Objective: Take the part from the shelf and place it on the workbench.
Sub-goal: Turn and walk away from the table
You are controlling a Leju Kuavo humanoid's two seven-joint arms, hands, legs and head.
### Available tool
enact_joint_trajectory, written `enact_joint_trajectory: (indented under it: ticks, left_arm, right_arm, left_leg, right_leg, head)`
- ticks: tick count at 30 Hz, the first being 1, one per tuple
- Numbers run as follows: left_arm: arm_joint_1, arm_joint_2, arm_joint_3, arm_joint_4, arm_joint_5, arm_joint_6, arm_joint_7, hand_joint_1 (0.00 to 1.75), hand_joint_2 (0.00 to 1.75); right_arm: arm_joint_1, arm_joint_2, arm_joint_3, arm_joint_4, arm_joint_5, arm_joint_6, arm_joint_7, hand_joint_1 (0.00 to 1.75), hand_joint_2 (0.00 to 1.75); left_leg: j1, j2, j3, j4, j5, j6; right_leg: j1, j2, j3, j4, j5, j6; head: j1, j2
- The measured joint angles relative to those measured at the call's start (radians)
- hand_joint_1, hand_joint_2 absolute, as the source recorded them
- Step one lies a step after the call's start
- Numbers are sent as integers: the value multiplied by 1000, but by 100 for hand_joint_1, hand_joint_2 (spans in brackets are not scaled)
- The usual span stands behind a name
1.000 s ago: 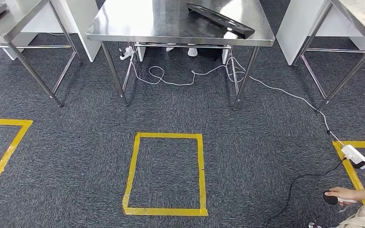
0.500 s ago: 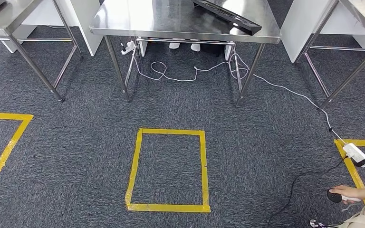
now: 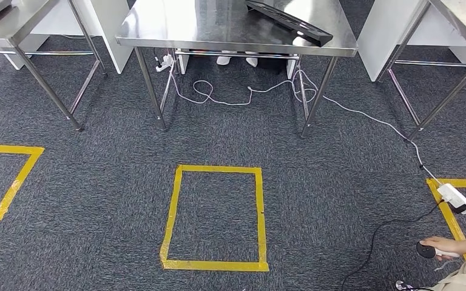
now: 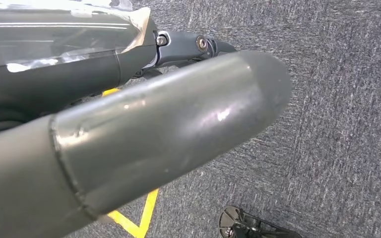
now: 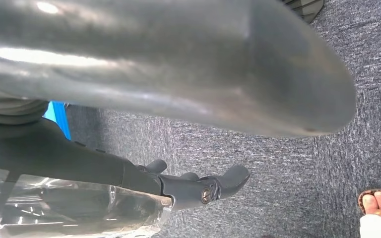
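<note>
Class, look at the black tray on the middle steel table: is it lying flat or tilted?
Tilted. The black tray rests on the steel table with its near edge raised above the surface.

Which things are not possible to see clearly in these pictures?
- Left hand in plastic wrap: cut at the left edge, left wrist view; shape unclear.
- Same in the right wrist view, with the right hand.
- Black tray on the workbench: cut by the head view's top edge.
- Person's forearm: cut at the right edge.
</note>
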State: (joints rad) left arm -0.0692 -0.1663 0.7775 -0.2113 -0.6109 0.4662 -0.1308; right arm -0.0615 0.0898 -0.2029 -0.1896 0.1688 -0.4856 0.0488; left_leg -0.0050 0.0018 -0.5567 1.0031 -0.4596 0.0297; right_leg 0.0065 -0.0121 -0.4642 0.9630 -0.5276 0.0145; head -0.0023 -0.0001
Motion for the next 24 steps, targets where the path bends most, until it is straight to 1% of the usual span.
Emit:
enact_joint_trajectory:
  ticks: [2, 6, 8, 9, 10, 11, 12, 13, 14, 15, 17, 18, 21, 22, 23, 24]
  left_arm:
    - [0, 0, -2, 0, -7, -6, -1, 0, 0]
    - [0, 4, -6, 0, -16, -17, -4, 0, 0]
    - [0, 4, -7, 0, -20, -20, -7, 0, 0]
    - [0, 4, -7, 0, -22, -21, -8, 0, 0]
    - [0, 3, -7, 0, -24, -22, -9, 0, 0]
    - [0, 3, -7, 0, -25, -24, -10, 0, 0]
    - [0, 3, -7, 0, -26, -25, -10, 0, 0]
    - [0, 3, -7, 0, -27, -26, -10, 0, 0]
    - [0, 3, -7, 0, -27, -27, -9, 0, 0]
    - [0, 3, -7, 1, -27, -28, -8, 0, 0]
    - [0, 3, -7, 1, -26, -29, -7, 0, 0]
    - [0, 3, -7, 2, -26, -29, -7, 0, 0]
    - [0, 3, -7, 2, -26, -29, -7, 0, 0]
    - [0, 3, -7, 2, -25, -29, -6, 0, 0]
    - [0, 4, -7, 2, -23, -29, -6, 0, 0]
    - [0, 4, -7, 3, -19, -28, -5, 0, 0]
  right_arm:
    - [0, 0, -5, 0, -13, 2, -5, 0, 0]
    - [0, 4, -27, 0, -40, 4, -25, 0, 0]
    - [0, 5, -36, 0, -47, 4, -31, 0, 0]
    - [0, 4, -40, 0, -49, 4, -33, 0, 0]
    - [-1, 4, -44, 0, -51, 4, -34, 0, 0]
    - [0, 4, -47, 0, -53, 4, -34, 0, 0]
    - [0, 4, -50, 0, -55, 4, -34, 0, 0]
    - [2, 4, -52, 0, -56, 5, -34, 0, 0]
    - [3, 3, -55, 0, -57, 5, -34, 0, 0]
    - [5, 2, -58, 0, -57, 6, -34, 0, 0]
    - [7, 1, -61, 0, -58, 8, -35, 0, 0]
    - [8, 1, -62, 0, -59, 8, -35, 0, 0]
    - [8, 1, -62, 0, -59, 8, -35, 0, 0]
    - [7, 0, -63, 0, -58, 11, -36, 0, 0]
    - [6, 2, -64, 0, -58, 14, -38, 0, 0]
    - [4, 2, -65, 0, -58, 20, -41, 0, 0]
  left_leg:
    - [-1, 0, 0, 1, 0, 1]
    - [-2, 0, -4, 6, -3, 6]
    - [3, 3, -1, -3, 2, 11]
    - [7, 7, 1, -11, 6, 16]
    - [12, 12, 2, -18, 10, 20]
    - [15, 18, 3, -22, 13, 23]
    - [17, 24, 1, -24, 14, 24]
    - [17, 30, 0, -23, 14, 24]
    - [18, 37, -1, -23, 14, 23]
    - [20, 43, -1, -22, 14, 20]
    - [23, 50, -1, -21, 14, 16]
    - [24, 51, -1, -21, 14, 15]
    - [25, 52, -1, -21, 14, 14]
    - [27, 56, 0, -19, 13, 9]
    - [27, 63, 0, -15, 10, -1]
    - [29, 76, 5, -13, 7, -15]
  right_leg:
    - [-1, 0, 0, 0, 1, 1]
    - [-11, 0, -1, -2, 3, 5]
    - [-11, 1, -3, 2, 0, 8]
    - [-10, 3, -10, 19, -9, 8]
    - [-10, 4, -27, 52, -28, 8]
    - [-13, 5, -57, 110, -55, 6]
    - [-15, 7, -95, 179, -84, 6]
    - [-19, 8, -130, 243, -105, 8]
    - [-24, 8, -154, 285, -113, 15]
    - [-29, 7, -160, 290, -106, 25]
    - [-36, 7, -150, 262, -83, 40]
    - [-38, 7, -145, 250, -77, 43]
    - [-38, 7, -142, 243, -73, 45]
    - [-42, -5, -117, 191, -51, 54]
    - [-44, -26, -94, 136, -26, 61]
    - [-43, -37, -74, 84, -1, 55]
  head:
    - [0, 0]
    - [0, 0]
    - [0, 0]
    - [0, 0]
    - [2, 0]
    - [4, 0]
    - [6, 0]
    - [7, 0]
    - [7, 0]
    - [7, 0]
    - [8, 0]
    - [8, 0]
    - [8, 0]
    - [8, 0]
    - [10, 0]
    - [10, 0]
